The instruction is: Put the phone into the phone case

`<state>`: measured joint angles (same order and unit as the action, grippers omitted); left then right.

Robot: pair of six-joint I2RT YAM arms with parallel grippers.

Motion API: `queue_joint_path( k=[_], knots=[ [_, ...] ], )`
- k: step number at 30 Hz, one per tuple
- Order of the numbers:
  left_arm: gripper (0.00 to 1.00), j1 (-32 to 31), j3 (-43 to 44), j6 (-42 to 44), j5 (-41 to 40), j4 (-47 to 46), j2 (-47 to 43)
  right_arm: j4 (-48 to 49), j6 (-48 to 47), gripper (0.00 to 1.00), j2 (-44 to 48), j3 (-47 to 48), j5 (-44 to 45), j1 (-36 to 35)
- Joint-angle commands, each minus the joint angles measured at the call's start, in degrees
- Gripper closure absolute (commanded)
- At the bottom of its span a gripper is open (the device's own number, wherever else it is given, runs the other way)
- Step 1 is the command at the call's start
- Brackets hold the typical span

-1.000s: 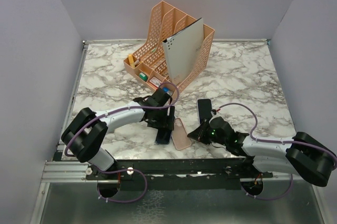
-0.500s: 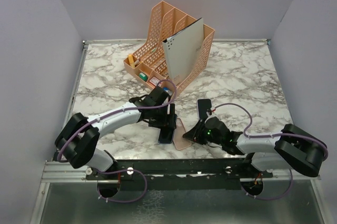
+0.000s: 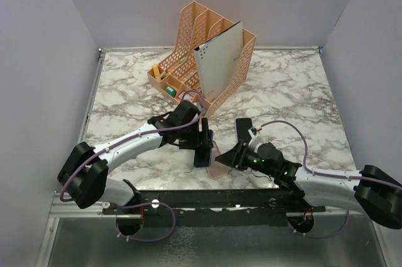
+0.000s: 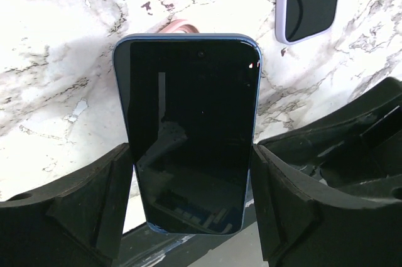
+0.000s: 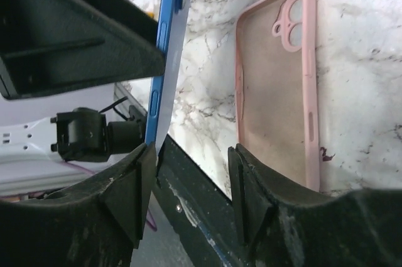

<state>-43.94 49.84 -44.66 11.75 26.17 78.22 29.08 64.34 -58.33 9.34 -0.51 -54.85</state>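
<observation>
My left gripper (image 4: 191, 173) is clamped on the long edges of the blue phone (image 4: 188, 135), jaws about as wide as the phone. It hangs above the table, screen toward the wrist, presumably so the back can go down into the case. The pink case (image 5: 276, 85) lies just right of it at the near edge, hollow side up and empty. My right gripper (image 5: 191, 185) hangs above the case, near the held phone, jaws parted and holding nothing; I judge it is there to take hold of the phone. Beyond lies another phone (image 3: 244, 130), already cased. At the back, the orange organizer (image 3: 188, 34) holds a grey board (image 3: 218, 59) and small items in its front trays.
</observation>
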Motion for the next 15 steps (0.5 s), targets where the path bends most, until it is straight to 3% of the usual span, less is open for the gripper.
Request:
queue_joint_path(
  k=[1, 12, 15],
  knots=[
    [0.83, 0.3, 1.4, -2.4, 0.3, -2.6, -1.3, 7.2, -1.5, 0.42, 1.4, -2.0, -1.4, -1.7],
    [0.84, 0.3, 0.6, -3.5, 0.2, -4.7, -1.7, 8.3, -3.6, 0.4, -4.4, 3.9, -1.7, -5.3],
    [0.84, 0.3, 0.0, -4.1, 0.5, -5.5, -2.1, 8.4, -3.8, 0.46, -6.7, 5.4, -1.3, -5.3]
  ],
)
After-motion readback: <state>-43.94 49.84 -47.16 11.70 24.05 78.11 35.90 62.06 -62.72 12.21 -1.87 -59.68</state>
